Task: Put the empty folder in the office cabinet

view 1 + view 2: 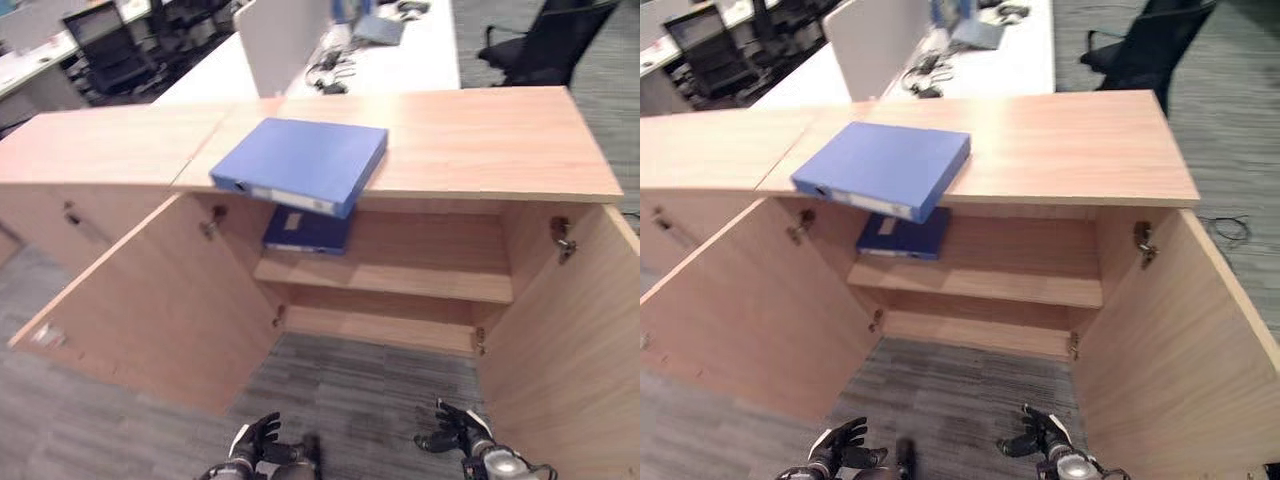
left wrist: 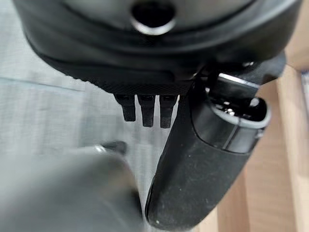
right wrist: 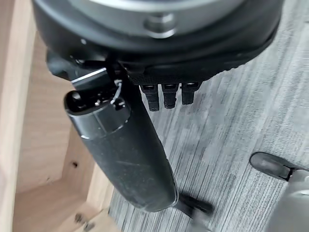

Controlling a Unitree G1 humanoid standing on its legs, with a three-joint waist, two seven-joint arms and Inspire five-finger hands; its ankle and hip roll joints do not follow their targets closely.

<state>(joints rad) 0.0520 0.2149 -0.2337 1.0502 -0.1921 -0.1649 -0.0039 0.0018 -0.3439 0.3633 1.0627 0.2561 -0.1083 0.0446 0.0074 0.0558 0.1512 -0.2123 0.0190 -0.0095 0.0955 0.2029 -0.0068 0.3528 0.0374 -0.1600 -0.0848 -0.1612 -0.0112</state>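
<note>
text: none legible; folder (image 1: pixel 300 160) spine label: too small to read

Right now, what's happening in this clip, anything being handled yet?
Nothing is being handled yet. A blue folder lies flat on top of the wooden cabinet, one corner jutting past the front edge. Both cabinet doors stand open, and a second, darker folder already lies on the upper shelf inside. The left robot hand and right robot hand hang low over the carpet in front of the cabinet, fingers relaxed and holding nothing.
</note>
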